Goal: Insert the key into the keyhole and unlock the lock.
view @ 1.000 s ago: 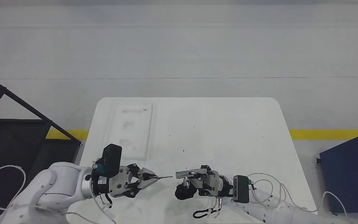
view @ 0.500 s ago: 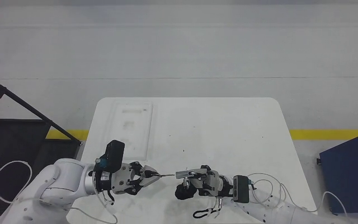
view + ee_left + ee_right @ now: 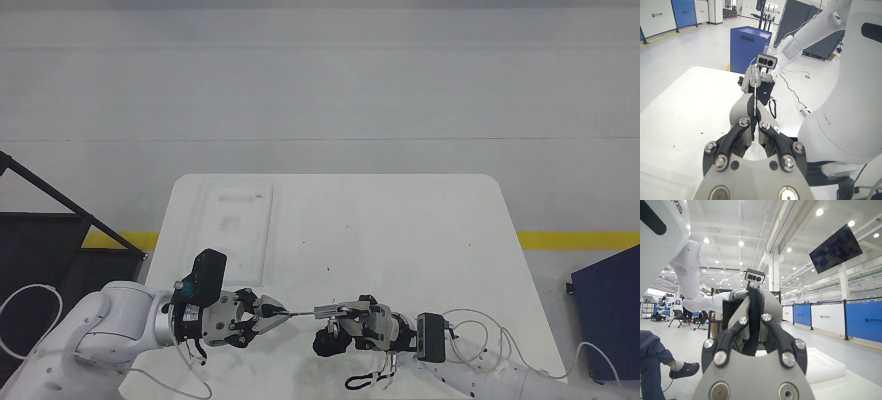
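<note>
A: What's around you, and what's in the way?

B: Biggest first. You're at a smooth white table (image 3: 400,230) w/ rounded corners. A boxy blue cabinet (image 3: 750,47) stands on the floor past the table's edge. A flat white tray (image 3: 238,228) lies on the table's far-left part, right beside your L arm. Only the key spans the gap btw your grippers.

A: Grippers?

B: Your R gripper (image 3: 335,330) is clamped on the lock (image 3: 754,75), a shiny chrome cylinder held over the table's near side. A black coiled cord (image 3: 773,108) hangs just below it. Your L gripper (image 3: 754,107) has grey fingers w/ black pads, pinched tight on the key (image 3: 755,98). The key is a thin flat metal blade, seen edge-on.

A: Keyhole?

B: The keyhole (image 3: 755,83) sits in the lock's round end face, facing your L gripper. The key tip meets it. How deep it sits, can't tell. A few dark specks (image 3: 701,133) dot the tabletop.
</note>
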### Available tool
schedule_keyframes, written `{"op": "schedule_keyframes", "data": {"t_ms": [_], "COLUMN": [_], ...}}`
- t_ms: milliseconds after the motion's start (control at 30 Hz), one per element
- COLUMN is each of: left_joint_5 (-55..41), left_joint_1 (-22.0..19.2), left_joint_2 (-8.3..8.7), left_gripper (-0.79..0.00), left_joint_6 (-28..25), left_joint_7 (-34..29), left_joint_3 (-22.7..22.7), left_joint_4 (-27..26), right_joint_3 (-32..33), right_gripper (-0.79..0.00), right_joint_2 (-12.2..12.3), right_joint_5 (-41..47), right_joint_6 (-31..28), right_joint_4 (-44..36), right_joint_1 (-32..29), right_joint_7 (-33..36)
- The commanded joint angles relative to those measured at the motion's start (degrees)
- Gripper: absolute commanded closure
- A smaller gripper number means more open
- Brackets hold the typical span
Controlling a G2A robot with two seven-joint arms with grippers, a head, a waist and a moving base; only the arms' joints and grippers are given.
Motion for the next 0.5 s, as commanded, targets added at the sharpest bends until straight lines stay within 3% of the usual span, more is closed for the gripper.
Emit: {"op": "schedule_keyframes", "data": {"t_ms": [0,467], "left_joint_5": [-0.05,-1.29], "left_joint_1": [-0.12,-2.36], "left_joint_2": [-0.02,-0.26], "left_gripper": [0.0,0.0], "left_joint_6": [0.0,0.03], "left_joint_7": [-0.05,-0.98], "left_joint_3": [0.08,2.04], "left_joint_4": [0.04,0.34], "right_joint_3": [0.0,0.0], "right_gripper": [0.0,0.0], "right_joint_2": [0.0,0.0], "right_joint_5": [0.0,0.0], "right_joint_6": [0.0,0.0], "right_joint_4": [0.0,0.0], "right_joint_1": [0.0,0.0], "right_joint_7": [0.0,0.0]}}
